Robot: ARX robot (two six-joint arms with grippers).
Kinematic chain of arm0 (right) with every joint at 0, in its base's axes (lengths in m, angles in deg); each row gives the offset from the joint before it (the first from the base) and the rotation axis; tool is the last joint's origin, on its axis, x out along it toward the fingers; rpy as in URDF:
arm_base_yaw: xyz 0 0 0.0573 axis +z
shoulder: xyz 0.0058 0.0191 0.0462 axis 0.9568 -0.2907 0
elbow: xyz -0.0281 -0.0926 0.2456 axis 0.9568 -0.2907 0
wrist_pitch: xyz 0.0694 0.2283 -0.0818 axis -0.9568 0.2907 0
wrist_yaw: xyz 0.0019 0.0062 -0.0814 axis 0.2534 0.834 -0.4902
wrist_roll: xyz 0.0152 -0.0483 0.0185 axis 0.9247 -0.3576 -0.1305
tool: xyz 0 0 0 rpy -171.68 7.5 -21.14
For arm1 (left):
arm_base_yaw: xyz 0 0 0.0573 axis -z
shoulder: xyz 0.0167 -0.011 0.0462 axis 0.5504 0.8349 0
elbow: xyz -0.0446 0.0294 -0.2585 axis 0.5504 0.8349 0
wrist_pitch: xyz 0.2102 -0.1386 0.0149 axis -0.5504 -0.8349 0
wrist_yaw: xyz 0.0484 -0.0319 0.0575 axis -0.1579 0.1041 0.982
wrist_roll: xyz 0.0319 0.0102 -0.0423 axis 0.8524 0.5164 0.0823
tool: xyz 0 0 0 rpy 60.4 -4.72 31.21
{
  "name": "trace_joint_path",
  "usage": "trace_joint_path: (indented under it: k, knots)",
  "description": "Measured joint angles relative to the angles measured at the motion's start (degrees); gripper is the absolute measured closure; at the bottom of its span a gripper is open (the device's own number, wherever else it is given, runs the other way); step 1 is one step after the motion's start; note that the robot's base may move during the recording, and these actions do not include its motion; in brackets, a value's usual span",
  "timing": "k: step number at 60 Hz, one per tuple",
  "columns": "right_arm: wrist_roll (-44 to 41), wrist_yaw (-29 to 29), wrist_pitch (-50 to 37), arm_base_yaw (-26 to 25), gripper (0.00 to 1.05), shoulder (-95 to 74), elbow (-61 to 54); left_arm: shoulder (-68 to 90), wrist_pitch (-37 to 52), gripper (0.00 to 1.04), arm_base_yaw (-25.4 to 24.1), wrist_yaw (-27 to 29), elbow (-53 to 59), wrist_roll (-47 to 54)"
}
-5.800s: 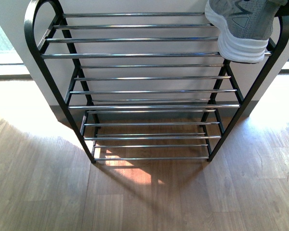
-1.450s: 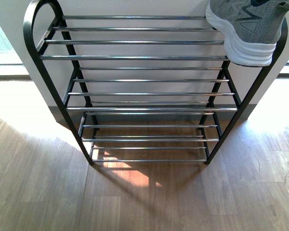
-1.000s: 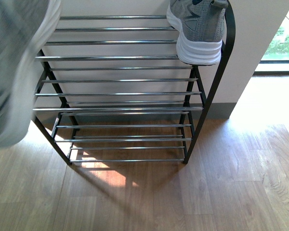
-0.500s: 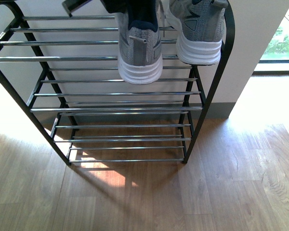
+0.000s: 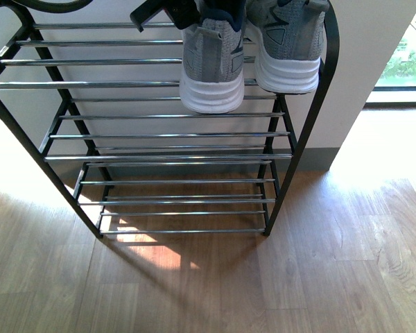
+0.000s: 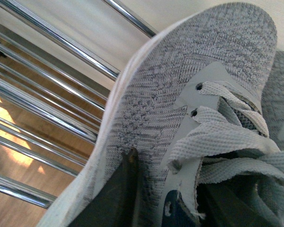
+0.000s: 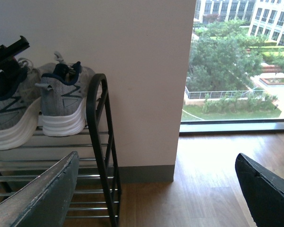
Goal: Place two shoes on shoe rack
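A pale wooden floor (image 5: 215, 291) runs up to a white wall (image 7: 132, 56), with a grey skirting board (image 7: 146, 174) along the wall's foot. A bright patch of sunlight (image 5: 156, 253) lies on the boards near the wall. Past the wall's corner, a large window (image 7: 236, 126) shows green trees (image 7: 222, 56) and pale buildings (image 7: 272, 19).

the left gripper (image 5: 168, 11) is matte black and angular, with a flat bar-shaped end on its left. up close its fingers (image 6: 118, 196) are dark charcoal, with what may be a rusty scuff at one tip. the right gripper (image 7: 156, 163) has broad, grey-black fingers (image 7: 45, 194) with scuffed faces and paler edges.
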Motion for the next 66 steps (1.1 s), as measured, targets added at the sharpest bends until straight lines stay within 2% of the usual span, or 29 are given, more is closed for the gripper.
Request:
trace_joint_path:
  k: [9,17,20,23,26,29,31,33,36,40,45,59,66]
  knots:
    - [0.00,0.00,0.00,0.00,0.09,0.00,0.00,-8.66,6.10,0.36,0.92,-3.78,10.47,0.87]
    - [0.00,0.00,0.00,0.00,0.09,0.00,0.00,-17.97,9.25,0.12,1.20,-2.23,19.80,1.64]
    - [0.00,0.00,0.00,0.00,0.09,0.00,0.00,-21.29,10.23,0.08,1.20,-1.03,22.99,2.62]
    - [0.00,0.00,0.00,0.00,0.09,0.00,0.00,-25.70,11.52,0.10,1.20,0.66,27.32,3.82]
    - [0.00,0.00,0.00,0.00,0.09,0.00,0.00,-30.53,12.90,0.10,1.22,4.59,32.24,7.02]
    - [0.00,0.00,0.00,0.00,0.09,0.00,0.00,-35.08,22.27,0.16,1.07,9.64,38.99,13.70]
    - [0.00,0.02,0.00,0.00,0.09,0.00,0.00,-39.80,33.40,0.23,0.44,12.04,46.23,20.65]
    - [0.00,0.00,0.00,0.00,0.09,0.00,0.00,-44.41,42.93,0.30,-0.59,11.93,52.85,29.94]
    - [0.00,0.00,0.00,0.00,0.09,0.00,0.00,-49.59,52.24,0.39,-2.38,10.97,60.19,38.32]
    - [0.00,0.00,0.00,0.00,0.09,0.00,0.00,-54.23,58.82,0.50,-4.83,9.29,67.34,46.40]
    - [0.00,0.00,0.00,0.00,0.09,0.00,0.00,-58.05,61.57,0.64,-7.87,6.95,74.95,52.13]
    - [0.00,0.00,0.00,0.00,0.09,0.00,0.00,-65.53,63.06,1.02,-12.96,1.01,86.53,56.26]
    - [0.00,0.00,0.00,0.00,0.09,0.00,0.00,-71.04,63.12,1.04,-16.46,-2.03,91.69,56.68]
